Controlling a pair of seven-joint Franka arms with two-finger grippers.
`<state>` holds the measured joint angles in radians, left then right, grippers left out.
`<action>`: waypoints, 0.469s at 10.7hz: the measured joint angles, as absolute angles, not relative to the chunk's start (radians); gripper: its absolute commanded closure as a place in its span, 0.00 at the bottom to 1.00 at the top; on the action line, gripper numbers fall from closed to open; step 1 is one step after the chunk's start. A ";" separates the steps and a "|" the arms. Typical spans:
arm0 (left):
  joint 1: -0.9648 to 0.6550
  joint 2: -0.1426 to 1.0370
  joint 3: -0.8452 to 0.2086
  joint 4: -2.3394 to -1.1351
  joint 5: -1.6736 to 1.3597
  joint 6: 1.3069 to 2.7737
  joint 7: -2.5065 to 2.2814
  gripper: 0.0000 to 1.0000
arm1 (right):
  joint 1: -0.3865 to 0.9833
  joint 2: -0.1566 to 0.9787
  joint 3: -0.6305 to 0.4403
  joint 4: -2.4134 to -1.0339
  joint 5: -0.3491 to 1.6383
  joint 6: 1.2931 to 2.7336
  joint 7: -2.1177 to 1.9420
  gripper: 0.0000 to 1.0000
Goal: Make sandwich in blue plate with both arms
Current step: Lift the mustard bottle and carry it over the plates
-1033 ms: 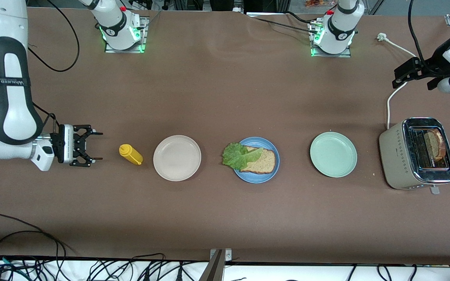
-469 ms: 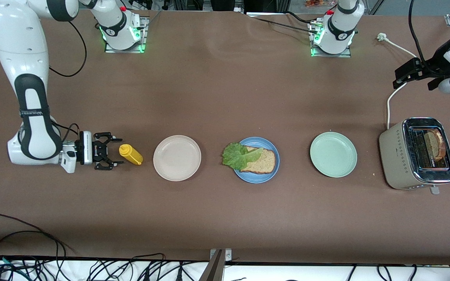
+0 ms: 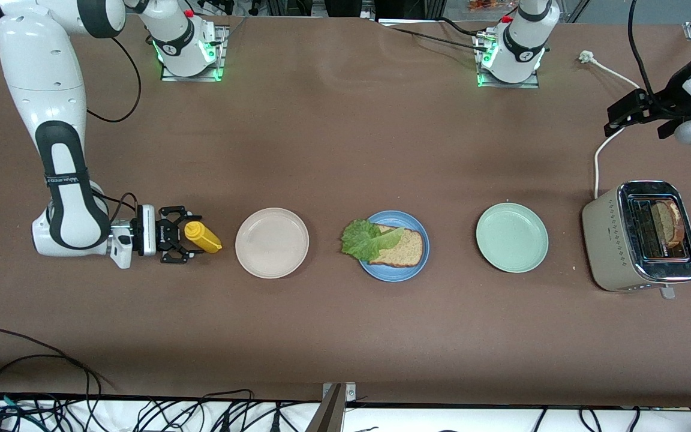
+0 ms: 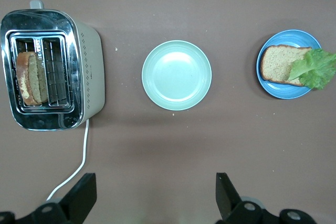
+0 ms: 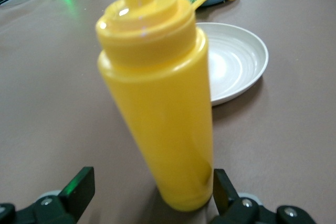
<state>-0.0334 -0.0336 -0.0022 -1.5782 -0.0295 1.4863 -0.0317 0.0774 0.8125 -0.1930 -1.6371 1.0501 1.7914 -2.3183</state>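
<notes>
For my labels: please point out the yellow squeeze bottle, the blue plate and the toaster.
yellow squeeze bottle (image 3: 204, 237), front view, on its body.
blue plate (image 3: 394, 275), front view, on its bare rim.
toaster (image 3: 610, 240), front view, on its beige side.

L wrist view: beige-and-chrome toaster (image 4: 52, 69) w/ brown bread slice (image 4: 29, 77) in one slot; round pale green plate (image 4: 176, 75) empty; round blue plate (image 4: 291, 64) w/ bread slice (image 4: 278, 64) + ruffled green lettuce leaf (image 4: 317, 68). Left gripper (image 4: 155, 203) fingers apart.
</notes>
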 measured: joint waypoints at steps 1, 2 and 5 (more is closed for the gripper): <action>-0.033 -0.034 -0.002 -1.578 -0.030 1.486 -0.032 0.00 | 0.078 0.813 -0.184 -1.636 1.055 1.803 -2.316 0.22; -0.033 -0.034 -0.002 -1.578 -0.030 1.486 -0.032 0.00 | 0.078 0.813 -0.177 -1.636 1.056 1.816 -2.314 0.66; -0.033 -0.034 -0.002 -1.578 -0.030 1.486 -0.032 0.00 | 0.080 0.812 -0.171 -1.631 1.056 1.851 -2.313 1.00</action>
